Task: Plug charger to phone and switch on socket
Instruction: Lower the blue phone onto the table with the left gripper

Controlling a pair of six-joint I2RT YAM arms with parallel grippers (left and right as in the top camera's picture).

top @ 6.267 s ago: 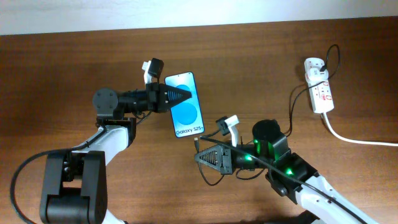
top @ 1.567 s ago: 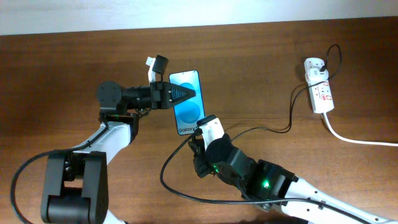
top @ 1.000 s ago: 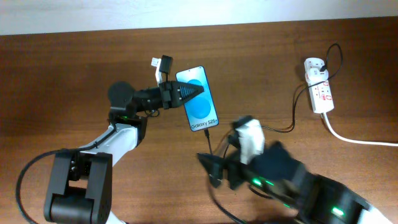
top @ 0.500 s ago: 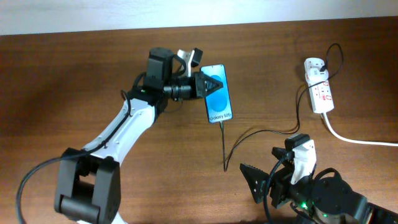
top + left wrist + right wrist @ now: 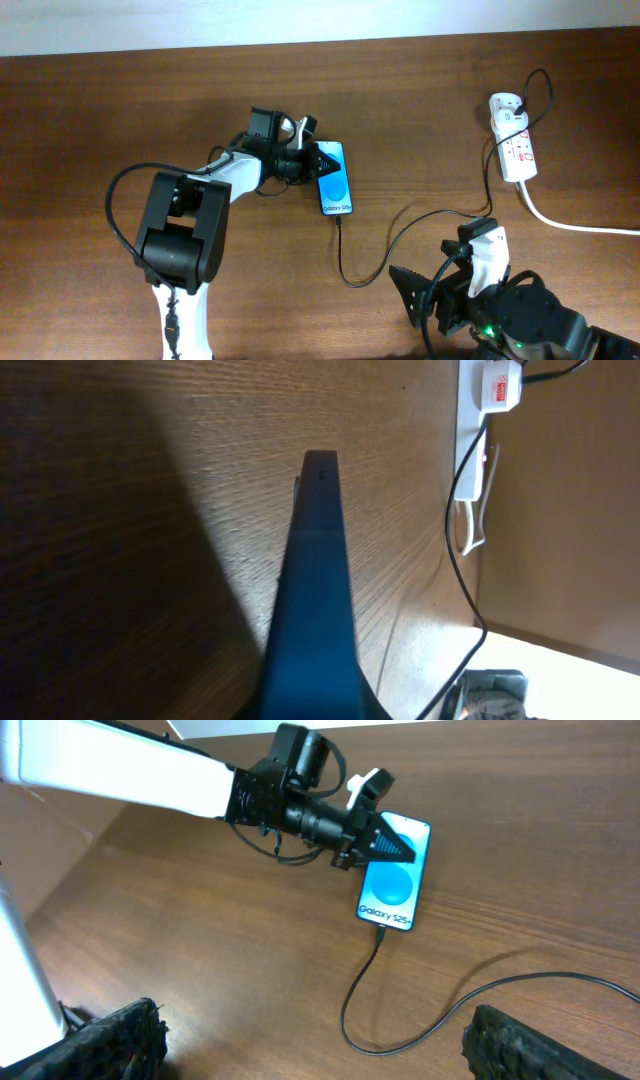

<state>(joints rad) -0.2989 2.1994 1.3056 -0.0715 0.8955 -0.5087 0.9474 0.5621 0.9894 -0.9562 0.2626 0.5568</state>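
Note:
The phone [image 5: 336, 182], blue screen with dark text at its near end, is held by my left gripper [image 5: 322, 163], which is shut on its top end. The left wrist view shows the phone [image 5: 315, 600] edge-on above the wood. The charger cable [image 5: 400, 230] runs from the phone's bottom end [image 5: 381, 929], loops across the table and rises to the white socket [image 5: 511, 140] at the far right. My right gripper [image 5: 406, 298] stands open near the front edge, clear of the cable loop [image 5: 372, 988]; its fingers [image 5: 110, 1042] are wide apart with nothing between them.
A thick white cord [image 5: 570, 224] leaves the socket toward the right edge. The socket [image 5: 474, 450] and cable also show at the right of the left wrist view. Bare brown wood lies left of the phone and toward the back wall.
The right gripper pulled back from the phone to the front right, leaving the cable in the phone. The left arm carried the phone right, then back left and nearer, turning it narrower.

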